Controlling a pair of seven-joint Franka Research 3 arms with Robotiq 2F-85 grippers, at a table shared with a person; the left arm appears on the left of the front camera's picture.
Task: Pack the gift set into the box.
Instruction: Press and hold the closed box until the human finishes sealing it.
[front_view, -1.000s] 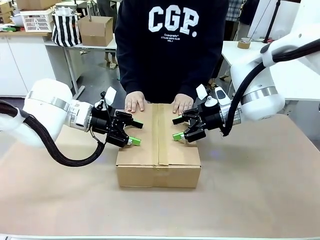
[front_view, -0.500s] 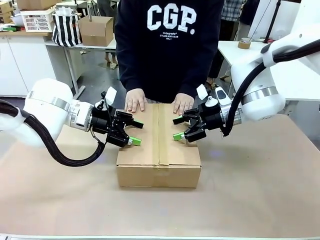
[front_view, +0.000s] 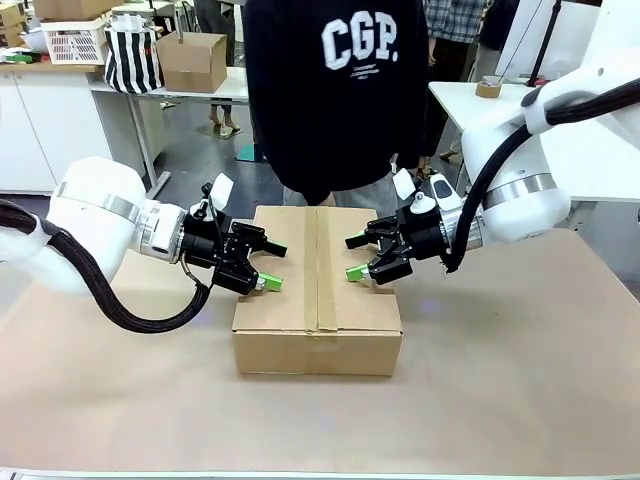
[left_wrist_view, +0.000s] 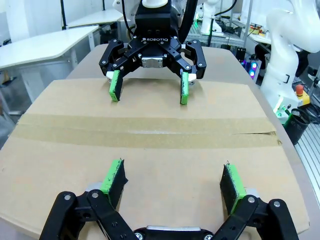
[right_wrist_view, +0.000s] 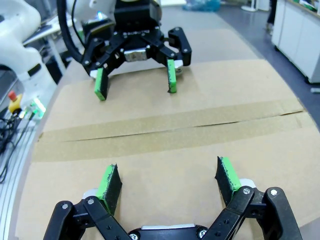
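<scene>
The box lies closed in the middle of the table, its top flaps sealed by a strip of brown tape. My left gripper hovers open over the box's left half, nothing between its green pads. My right gripper hovers open over the right half, facing the left one. In the left wrist view my own gripper spreads over the cardboard, the right gripper opposite. The right wrist view mirrors this: own gripper near, left gripper beyond the tape. No gift set shows.
A person in a dark sweatshirt stands at the far side, hands off the box. A smaller carton, a striped bag and a white basket sit on a back table. Brown paper covers the tabletop.
The person has lifted both hands off the box's far edge and straightened up, stepping slightly right. Both grippers have stayed in place, open.
</scene>
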